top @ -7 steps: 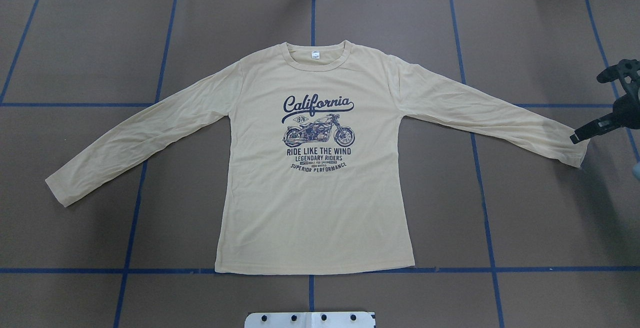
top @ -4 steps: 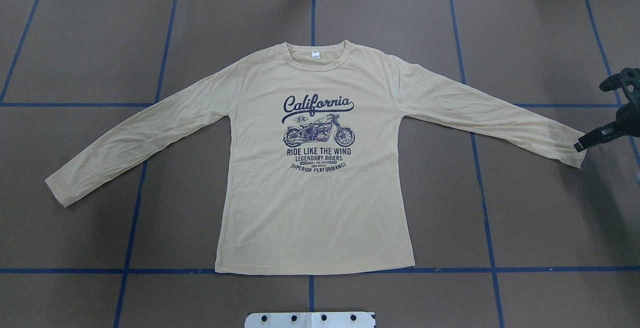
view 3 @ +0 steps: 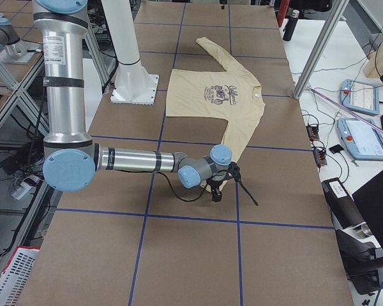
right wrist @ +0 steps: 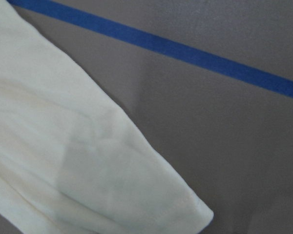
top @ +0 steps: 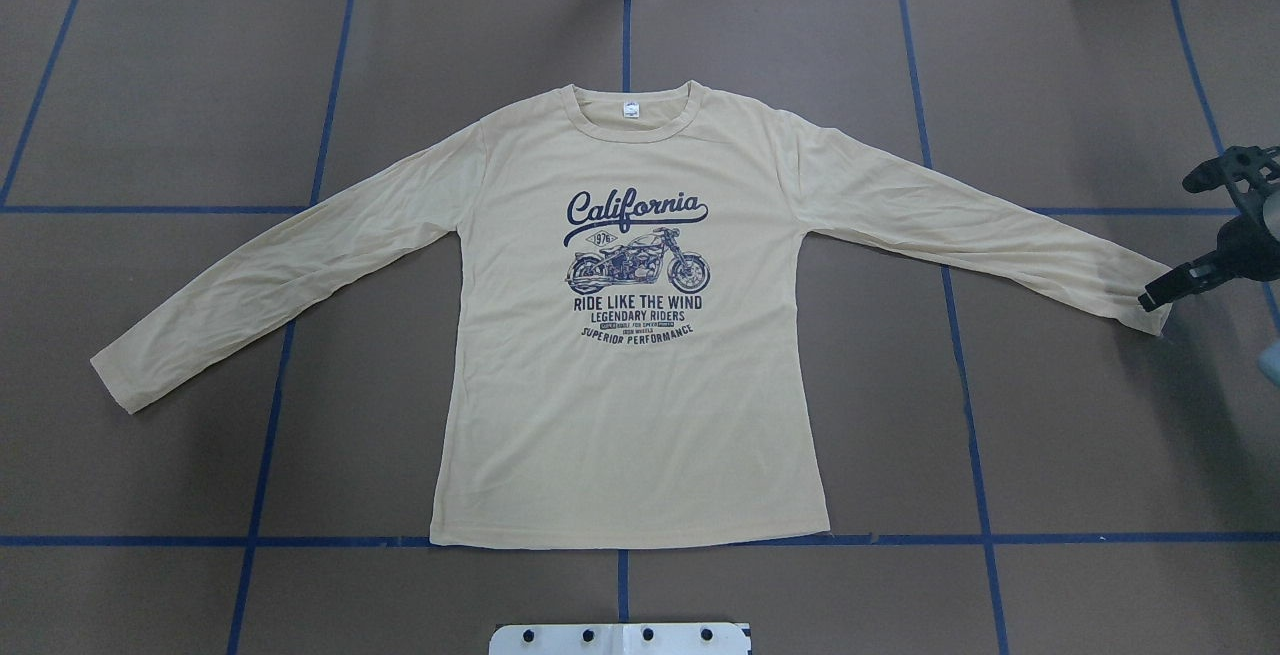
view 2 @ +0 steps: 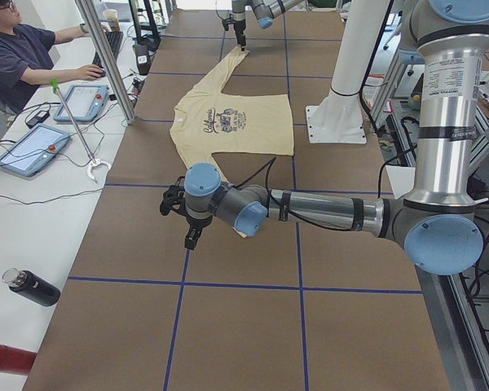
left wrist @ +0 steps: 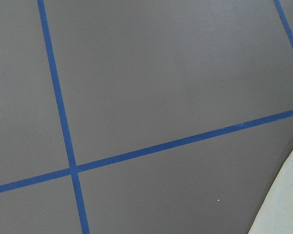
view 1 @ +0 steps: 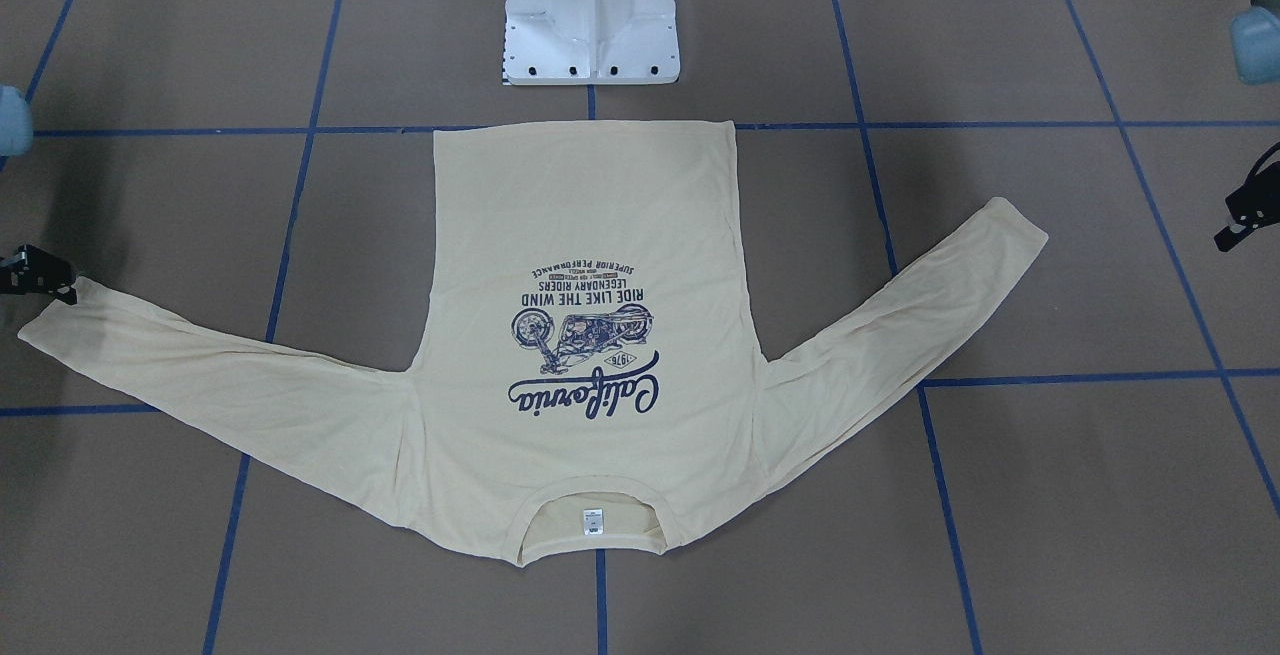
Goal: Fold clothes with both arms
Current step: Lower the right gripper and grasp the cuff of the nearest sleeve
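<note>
Cream long-sleeved T-shirt point(top: 640, 385) is laid flat on the table point(top: 200, 85), not yet folded. The right gripper point(top: 1180, 240) is held wide and empty at one cuff point(top: 1150, 320); whether the left gripper point(view 1: 1248, 207) is clenched cannot be told. That cuff likely must be pinched next.

The near right arm point(view 3: 137, 159) stretches low across the brown table point(view 3: 179, 255), its black gripper point(view 3: 216, 192) pointing down by the near sleeve end of the flat cream T-shirt point(view 3: 207, 108)

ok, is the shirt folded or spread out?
Spread flat, print side up. The long-sleeved T-shirt lies with both sleeves angled out to the sides and its collar and hem in view. No part is doubled over.
</note>
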Controlling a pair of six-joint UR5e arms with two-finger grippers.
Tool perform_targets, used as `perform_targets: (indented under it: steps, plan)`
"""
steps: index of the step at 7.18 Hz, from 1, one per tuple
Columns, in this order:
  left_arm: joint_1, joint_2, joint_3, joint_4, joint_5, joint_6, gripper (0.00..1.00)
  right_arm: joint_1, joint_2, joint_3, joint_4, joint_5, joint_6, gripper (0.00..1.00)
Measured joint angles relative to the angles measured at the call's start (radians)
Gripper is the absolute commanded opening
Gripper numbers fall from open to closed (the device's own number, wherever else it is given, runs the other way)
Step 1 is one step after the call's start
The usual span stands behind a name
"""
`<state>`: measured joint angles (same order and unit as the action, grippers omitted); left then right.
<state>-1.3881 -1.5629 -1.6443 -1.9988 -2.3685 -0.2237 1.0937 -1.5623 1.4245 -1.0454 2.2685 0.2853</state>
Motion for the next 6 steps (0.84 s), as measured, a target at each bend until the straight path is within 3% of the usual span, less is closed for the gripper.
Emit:
perform_targets:
  steps: [3, 6]
  plan:
    - [0.000, 0.001, 0.000, 0.000, 0.000, 0.001, 0.99, -0.009, 0.003, -0.010, -0.001, -0.004, -0.007, 0.86]
    - [0.000, 0.003, 0.000, 0.000, 0.000, -0.001, 0.99, -0.009, 0.001, -0.016, -0.001, -0.003, -0.009, 0.48]
